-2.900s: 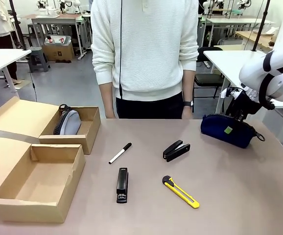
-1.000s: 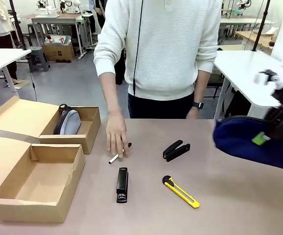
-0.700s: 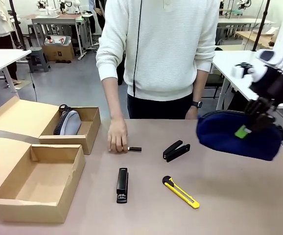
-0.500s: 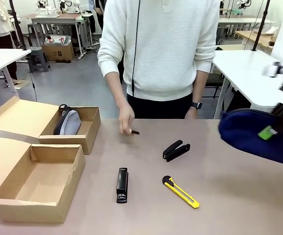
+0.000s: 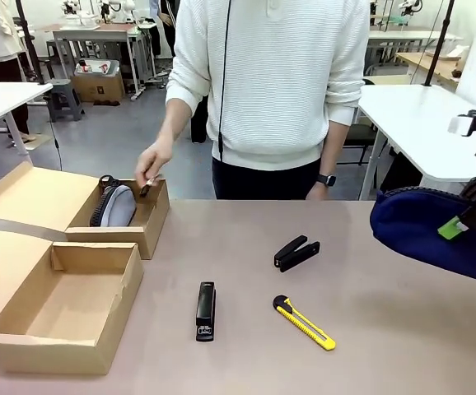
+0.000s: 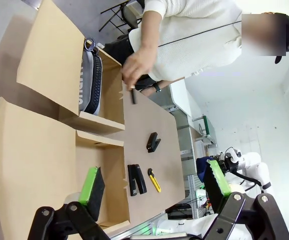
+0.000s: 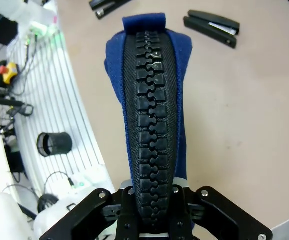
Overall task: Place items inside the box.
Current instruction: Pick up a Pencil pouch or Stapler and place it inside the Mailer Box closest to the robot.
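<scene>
My right gripper (image 5: pixel 467 216) is shut on the navy zip pouch (image 5: pixel 436 234) and holds it in the air at the table's right edge; its black zip (image 7: pixel 152 115) runs up from my right gripper (image 7: pixel 152 202). Two black staplers (image 5: pixel 206 310) (image 5: pixel 296 253) and the yellow-and-black utility knife (image 5: pixel 304 322) lie mid-table. The person's hand (image 5: pixel 149 169) holds the marker (image 5: pixel 145 188) over the smaller box. The box (image 5: pixel 98 355) stands open at the front left. Off to the left of the boxes, my left gripper (image 6: pixel 154 172) is open, holding nothing.
The smaller cardboard box (image 5: pixel 151 222) at the back left holds a grey pouch (image 5: pixel 116 206). The person stands at the far side of the table. Another white table (image 5: pixel 419 123) stands behind my right arm.
The person picked the marker off the table and carried it left over the smaller box. My right gripper lifted the pouch, swung it inward, then back to the right edge.
</scene>
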Available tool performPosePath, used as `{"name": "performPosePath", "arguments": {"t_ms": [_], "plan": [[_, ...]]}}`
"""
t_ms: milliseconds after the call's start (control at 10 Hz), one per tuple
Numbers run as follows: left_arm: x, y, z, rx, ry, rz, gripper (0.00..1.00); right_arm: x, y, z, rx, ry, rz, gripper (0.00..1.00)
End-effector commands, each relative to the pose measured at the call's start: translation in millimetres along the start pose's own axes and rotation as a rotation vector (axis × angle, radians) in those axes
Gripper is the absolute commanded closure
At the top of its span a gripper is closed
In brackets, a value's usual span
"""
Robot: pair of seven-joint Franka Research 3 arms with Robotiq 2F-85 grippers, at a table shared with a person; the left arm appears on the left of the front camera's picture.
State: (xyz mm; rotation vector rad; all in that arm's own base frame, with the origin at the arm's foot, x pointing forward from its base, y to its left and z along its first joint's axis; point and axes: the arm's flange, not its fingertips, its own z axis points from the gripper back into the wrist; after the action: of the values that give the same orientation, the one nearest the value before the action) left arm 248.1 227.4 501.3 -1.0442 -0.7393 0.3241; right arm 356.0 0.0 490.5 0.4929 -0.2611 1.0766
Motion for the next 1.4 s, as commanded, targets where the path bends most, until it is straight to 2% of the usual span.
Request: {"name": "performPosePath", "arguments": {"t_ms": [0, 100, 300, 400, 600, 700, 800, 900, 1000, 1100, 1200, 1300], "plan": [[1.1, 0.0, -1.1, -0.024, -0.014, -0.022, 0.00, 3.3, -2.6, -1.6, -0.008, -0.021, -0.023, 0.92], [1.1, 0.0, -1.1, -0.024, -0.014, -0.022, 0.00, 11.6, -2.6, -4.6, -0.016, -0.002, -0.044, 0.92], [1.1, 0.0, -1.1, -0.024, -0.014, -0.022, 0.00, 57.5, 0.7, -18.2, -0.038, -0.012, -0.036, 0.92], [1.1, 0.0, -1.1, -0.024, -0.014, -0.022, 0.00, 99.7, 6.9, -30.4, -0.045, -0.068, -0.083, 0.92], [1.1, 0.0, -1.1, -0.024, -0.014, -0.022, 0.00, 165.9, 27.3, -62.5, -0.022, -0.030, -0.009, 0.92], [1.1, 0.0, -1.1, -0.024, -0.014, -0.022, 0.00, 194.0, 39.0, -81.6, -0.006, 0.020, 0.016, 0.92], [1.1, 0.0, -1.1, -0.024, -0.014, -0.022, 0.00, 219.5, 57.1, -98.5, 0.066, -0.008, 0.035, 0.92], [1.1, 0.0, -1.1, -0.024, -0.014, -0.022, 0.00, 242.3, 74.4, -123.8, 0.169, 0.046, 0.098, 0.92], [1.1, 0.0, -1.1, -0.024, -0.014, -0.022, 0.00, 242.9, 82.3, -133.0, 0.195, 0.188, 0.132, 0.92], [1.1, 0.0, -1.1, -0.024, -0.014, -0.022, 0.00, 224.8, 76.9, -117.3, 0.085, 0.028, 0.086, 0.92], [1.1, 0.0, -1.1, -0.024, -0.014, -0.022, 0.00, 224.8, 76.9, -117.3, 0.085, 0.028, 0.086, 0.92], [1.1, 0.0, -1.1, -0.024, -0.014, -0.022, 0.00, 239.6, 88.8, -144.8, 0.159, 0.089, 0.121, 0.92]]}}
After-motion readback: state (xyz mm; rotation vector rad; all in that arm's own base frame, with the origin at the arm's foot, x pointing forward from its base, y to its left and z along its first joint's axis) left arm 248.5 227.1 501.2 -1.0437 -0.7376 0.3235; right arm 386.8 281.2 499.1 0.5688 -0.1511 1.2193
